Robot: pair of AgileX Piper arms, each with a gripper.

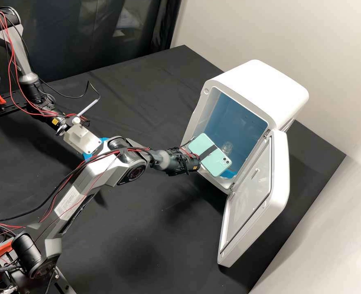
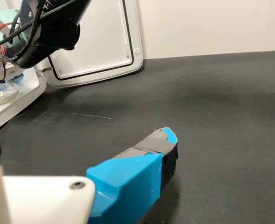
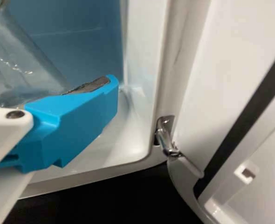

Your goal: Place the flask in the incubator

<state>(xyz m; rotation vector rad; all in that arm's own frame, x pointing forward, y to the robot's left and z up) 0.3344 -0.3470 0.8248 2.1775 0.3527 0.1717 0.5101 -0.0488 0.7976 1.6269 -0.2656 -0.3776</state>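
The white incubator [image 1: 262, 87] stands at the 3 o'clock side of the bench [image 1: 156, 237]. Its door [image 1: 270, 192] hangs wide open toward 5 o'clock. The right gripper [image 3: 49, 79] is inside the blue box and grips the clear flask [image 1: 228, 146], with one blue finger [image 3: 67, 121] pressed on the glass. The flask is low down, near the front lip. A green phone [image 1: 209, 154] rides on that wrist. The left gripper [image 2: 79, 142] sits low at 9 o'clock, fingers wide apart, holding nothing.

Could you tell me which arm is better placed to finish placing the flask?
Right: the right gripper is inside the incubator beside the flask; the left gripper is back over the bench.
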